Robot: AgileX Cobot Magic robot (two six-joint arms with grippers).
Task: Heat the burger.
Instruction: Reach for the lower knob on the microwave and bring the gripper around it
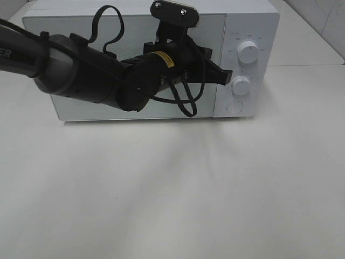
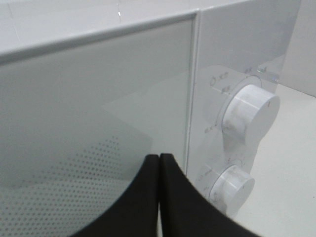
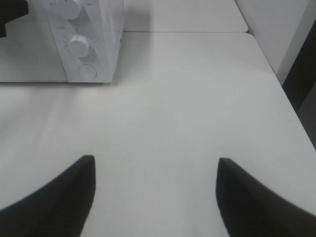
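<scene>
The small round burger with the golden-brown bun was not visible in any view. The white box-shaped microwave oven [image 1: 237, 32] stood with its grey-tinted glass door [image 1: 140, 27] shut. The glass showed nothing behind it, so the burger's presence inside could not be confirmed.

The left gripper [image 1: 222, 75] was at the seam between door and control panel, with its tip just beside the lower white round dial [image 1: 241, 84]. In the left wrist view its jaws [image 2: 159, 157] were pressed together with nothing between them. Whether they touched the panel could not be determined. The upper white round dial [image 1: 248, 51] and the round white push button [image 1: 235, 107] were apart from the gripper. The right gripper [image 3: 155, 160] hung over the bare white table [image 1: 172, 189], well away from the oven, with its jaws spread wide and empty.

Assessed risks:
- With its jaws together, the gripper cannot clasp a dial. A sideways nudge would probably slip off the smooth knob or push the oven backwards.
- The two dials sit close together, so a small aiming error could set power instead of time.
- A black cable loop [image 1: 186, 105] hung below the wrist, in front of the door. It could catch during any wrist rotation.
- Starting the oven without confirming the contents could run it empty.
</scene>
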